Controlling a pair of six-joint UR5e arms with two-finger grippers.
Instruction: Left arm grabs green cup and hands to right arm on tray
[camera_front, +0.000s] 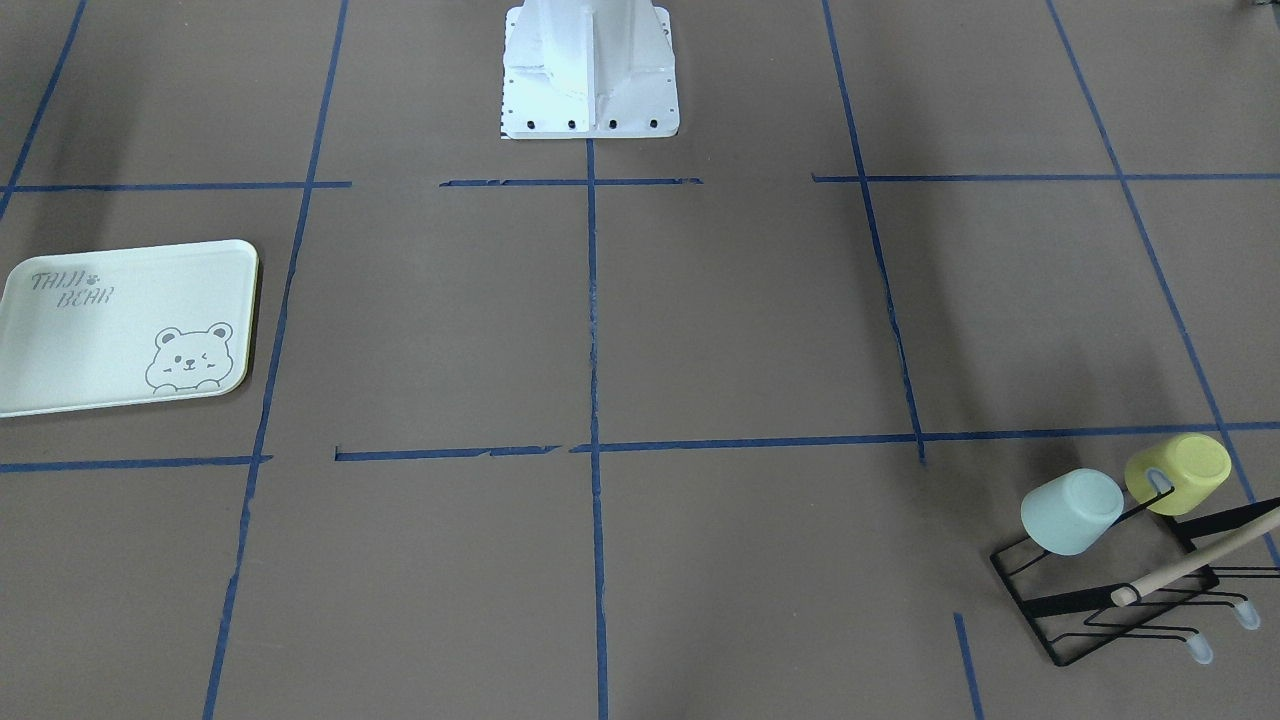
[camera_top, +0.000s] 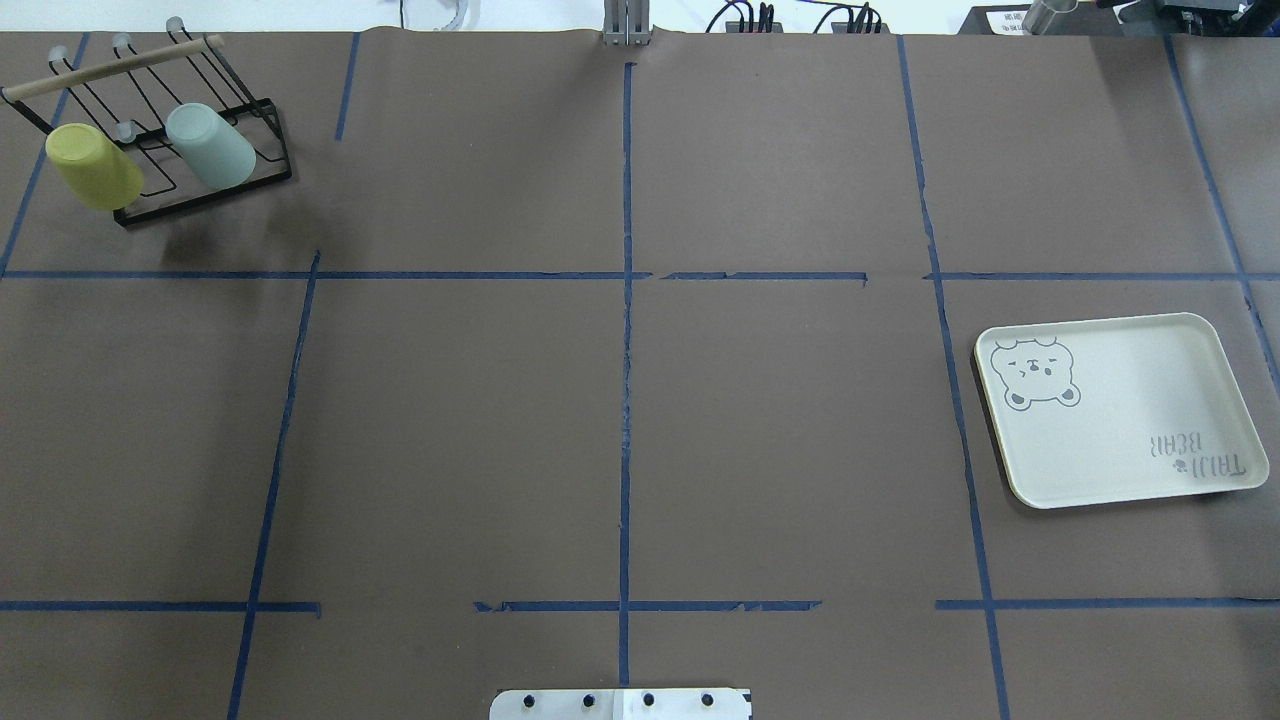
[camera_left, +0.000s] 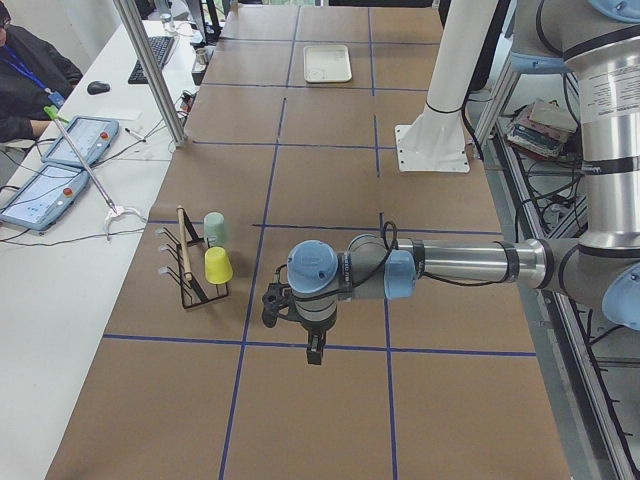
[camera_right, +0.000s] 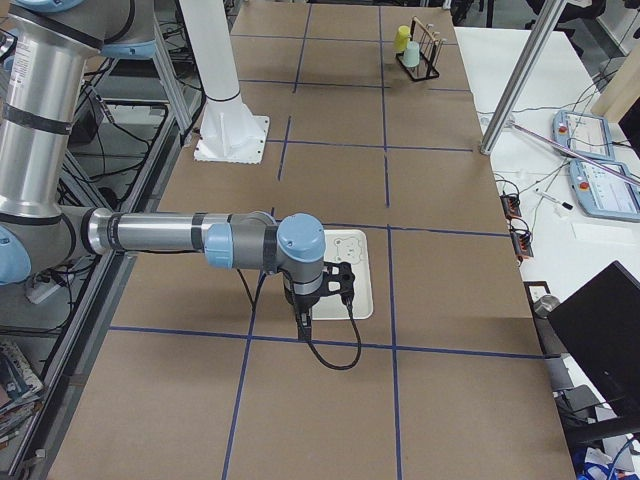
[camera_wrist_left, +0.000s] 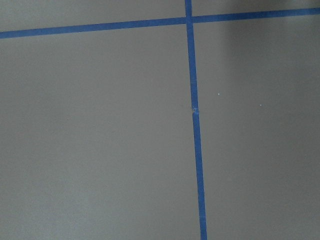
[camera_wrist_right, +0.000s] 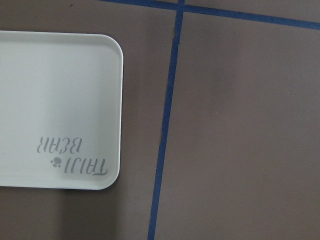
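**A:** Where's the green cup (camera_top: 210, 145)?

**B:** Tilted, base up, on a peg of the black rack (camera_top: 205, 188), just beside the yellow-green cup (camera_top: 95, 167). It's likely stored that way, so it must slide off along the peg.

**A:** And the arms?

**B:** The left pincer (camera_left: 314, 350) hangs over the worktop (camera_top: 450, 430) near the rack. The right pincer (camera_right: 302, 318) is well apart from the rack, by the tray (camera_top: 1120, 400), placed to receive. I cannot tell how wide either pincer stands.

Mint-green cup (camera_front: 1072, 512); yellow-green cup (camera_front: 1178, 474); cream tray (camera_front: 100, 340), grey bear print; brown table (camera_front: 750, 320), blue tape grid (camera_front: 592, 330).
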